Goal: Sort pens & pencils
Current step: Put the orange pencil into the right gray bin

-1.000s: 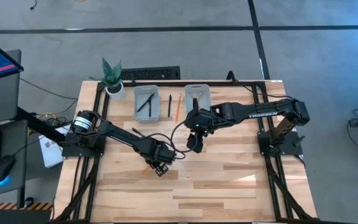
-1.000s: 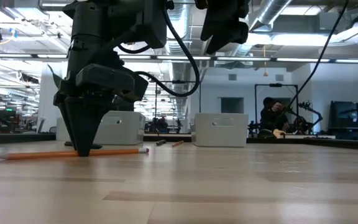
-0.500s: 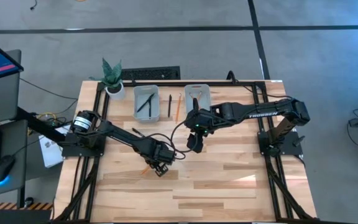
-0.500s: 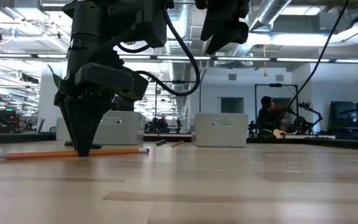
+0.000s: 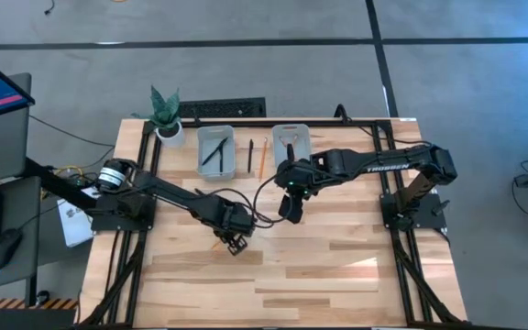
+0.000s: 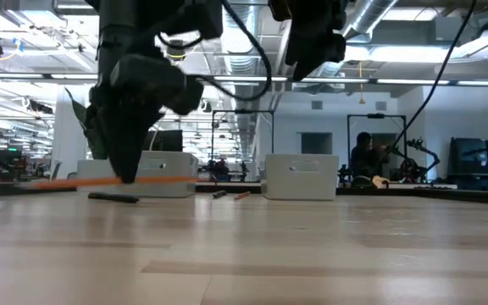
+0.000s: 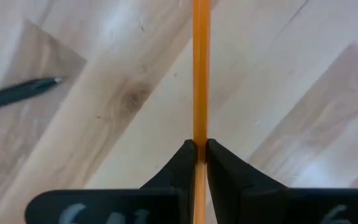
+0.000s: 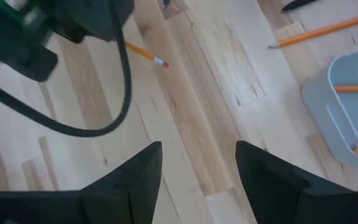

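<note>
Four pens [image 5: 250, 147], four pencils [image 5: 262, 158]

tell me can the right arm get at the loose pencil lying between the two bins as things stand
Probably yes. The right gripper hangs open and empty above the table, close to the loose pencil between the left bin and right bin. Nothing lies over it; the left gripper, shut on another pencil, is farther off.

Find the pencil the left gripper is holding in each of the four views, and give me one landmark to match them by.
High view: held pencil pokes out beside the left gripper, mid-table.
Low view: it hangs level above the table, clamped at left.
Left wrist view: it runs straight out from between the shut fingers.
Right wrist view: only its eraser end shows.
Landmark: the left gripper.
</note>
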